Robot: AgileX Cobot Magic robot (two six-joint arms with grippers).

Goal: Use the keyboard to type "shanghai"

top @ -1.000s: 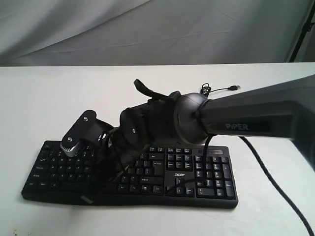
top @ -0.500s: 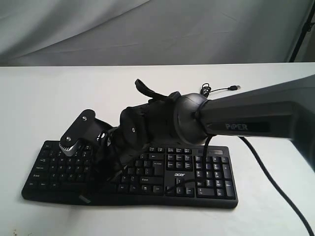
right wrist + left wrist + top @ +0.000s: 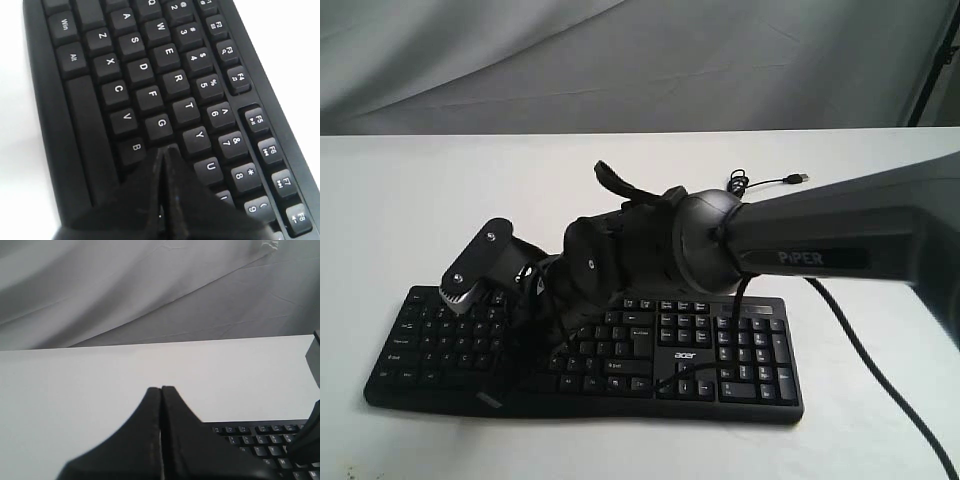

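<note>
Since typing calls for pressing rather than lifting, the keyboard (image 3: 660,350) is best treated as a fixed surface. It lies flat on the white table (image 3: 420,200), long side across the exterior view, with its number pad (image 3: 755,355) toward the right of that view. Its thin USB cable (image 3: 765,182) is coiled loose behind it, with the plug (image 3: 798,178) lying free.

The right gripper (image 3: 165,152) reaches across to the letter block, its 2 fingers pressed together into 1 narrow point and gripping nothing. In the right wrist view that point sits just past the G key (image 3: 161,122), between B (image 3: 136,147) and Y (image 3: 200,135). H should be there, hidden under the tip. Whether the tip touches the cap or hangs just above it, I cannot tell. The left gripper (image 3: 161,390) is likewise closed and empty, held over bare table off the keyboard's end.

I judge the board to be light, stiff plastic that could skate on the smooth tabletop if pushed at a slant. The caps are small, close-set and probably short in travel. Contact belongs at the centre of 1 cap, straight down, then fully released. If the board needed shifting, the front or rear edge of the case is the place to hold, not the keys or cable.
</note>
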